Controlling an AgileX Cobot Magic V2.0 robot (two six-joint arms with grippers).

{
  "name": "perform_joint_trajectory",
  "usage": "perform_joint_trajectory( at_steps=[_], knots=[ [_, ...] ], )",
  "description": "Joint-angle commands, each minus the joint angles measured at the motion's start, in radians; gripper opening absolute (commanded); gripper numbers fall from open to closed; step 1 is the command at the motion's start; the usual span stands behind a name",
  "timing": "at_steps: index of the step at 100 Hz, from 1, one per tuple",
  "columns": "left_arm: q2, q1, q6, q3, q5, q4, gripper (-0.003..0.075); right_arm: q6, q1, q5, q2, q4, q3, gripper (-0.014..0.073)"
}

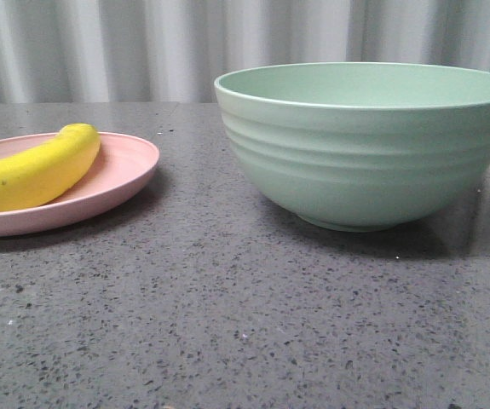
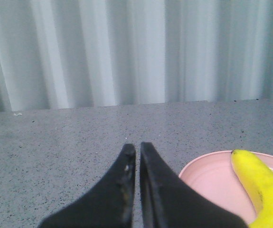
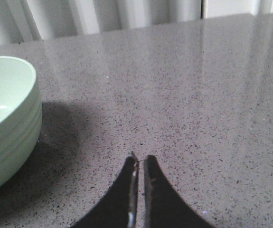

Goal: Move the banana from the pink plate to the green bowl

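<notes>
The yellow banana [image 1: 31, 170] lies on the pale pink plate [image 1: 125, 175] at the left of the front view. The ridged mint-green bowl [image 1: 368, 145] stands to the right of the plate and looks empty. Neither gripper shows in the front view. My left gripper [image 2: 137, 148] is shut and empty, low over the table beside the pink plate [image 2: 207, 180]; the banana [image 2: 262, 187] lies on that plate. My right gripper [image 3: 140, 159] is shut and empty, over bare table beside the green bowl [image 3: 8, 118].
A dark grey speckled tabletop [image 1: 227, 315] spreads in front of the plate and the bowl. A pale pleated curtain [image 1: 159, 47] closes off the back edge of the table.
</notes>
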Motion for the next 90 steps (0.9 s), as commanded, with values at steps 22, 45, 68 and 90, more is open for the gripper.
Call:
perform_joint_trajectory(
  at_steps=[22, 45, 68, 90],
  knots=[
    [0.19, 0.002, -0.008, -0.067, -0.133, -0.007, 0.0039, -0.008, -0.007, -0.065, 0.18, -0.012, -0.099, -0.0064],
    [0.241, 0.002, -0.008, -0.067, -0.239, -0.064, 0.0435, -0.008, -0.007, -0.048, 0.21, -0.012, -0.099, -0.0064],
    [0.326, 0.002, -0.008, -0.145, -0.078, -0.09, 0.044, -0.008, -0.007, -0.039, 0.21, -0.012, -0.099, -0.0064],
    [0.483, 0.002, -0.003, -0.291, 0.141, -0.09, 0.0439, -0.008, -0.007, -0.045, 0.21, -0.012, -0.099, -0.0064]
  ],
)
